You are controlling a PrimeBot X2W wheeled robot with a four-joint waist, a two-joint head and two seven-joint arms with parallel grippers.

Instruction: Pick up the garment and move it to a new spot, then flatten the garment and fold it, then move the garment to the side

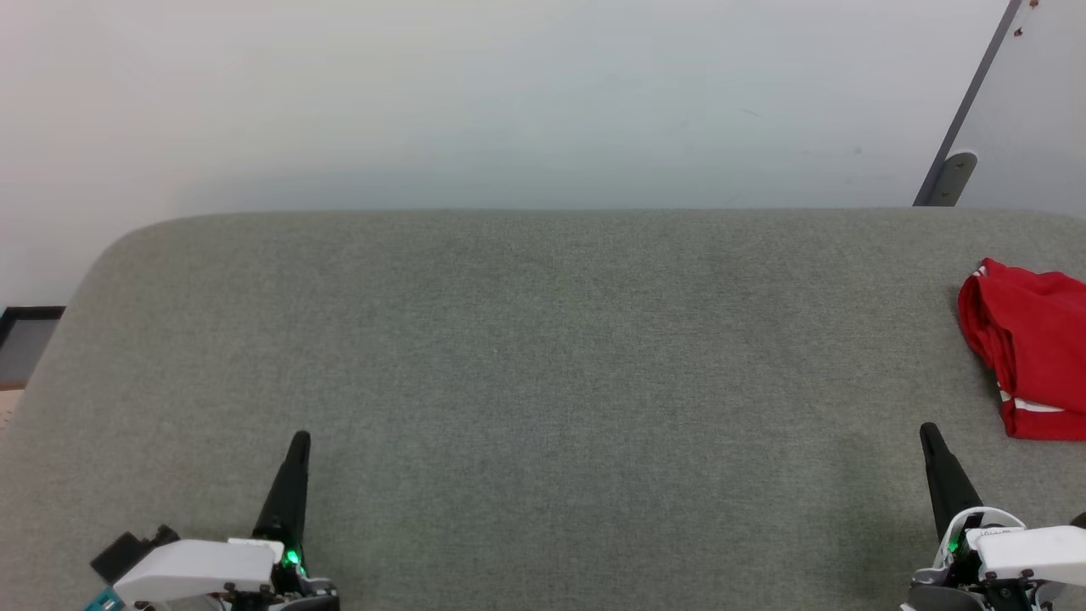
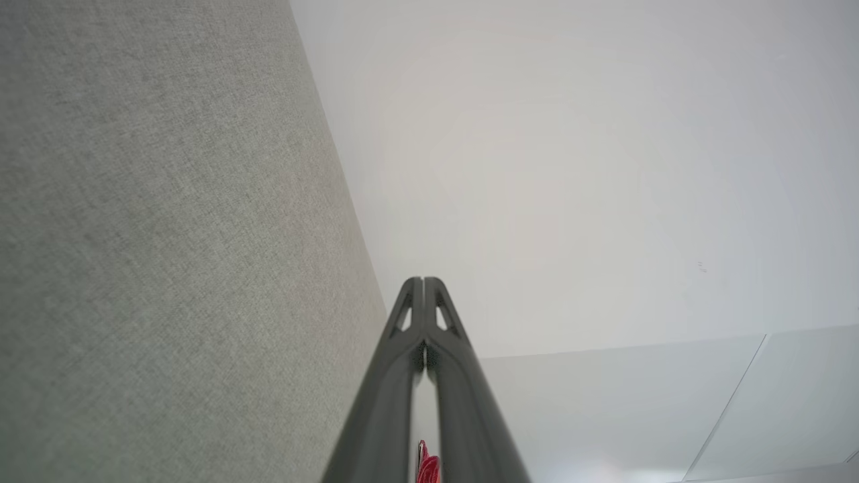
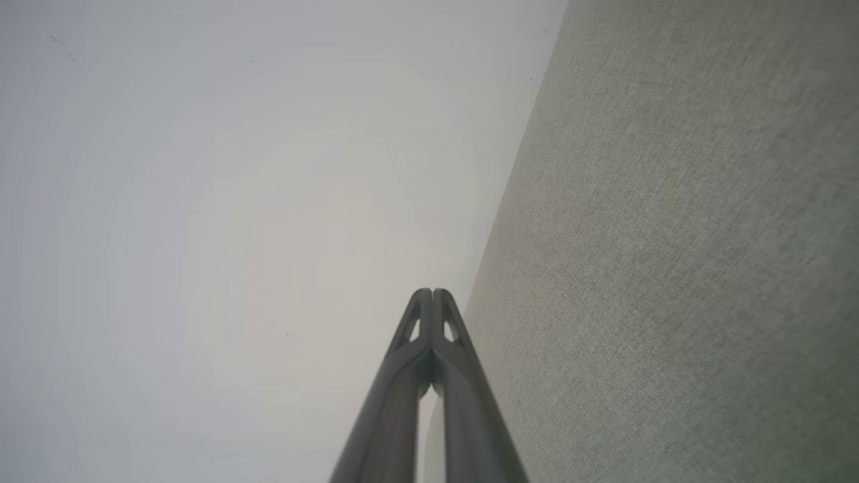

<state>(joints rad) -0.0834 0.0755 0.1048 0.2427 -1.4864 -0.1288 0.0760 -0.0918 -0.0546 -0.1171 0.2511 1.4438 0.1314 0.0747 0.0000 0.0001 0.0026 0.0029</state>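
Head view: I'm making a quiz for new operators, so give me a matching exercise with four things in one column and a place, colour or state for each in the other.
Column one:
1. garment
2. left gripper
3. right gripper
4. wall

Column two:
A. pale, behind the grey surface
B. shut, lower right
C. red, lying at the far right
D. shut, lower left

Pairs: 1-C, 2-D, 3-B, 4-A
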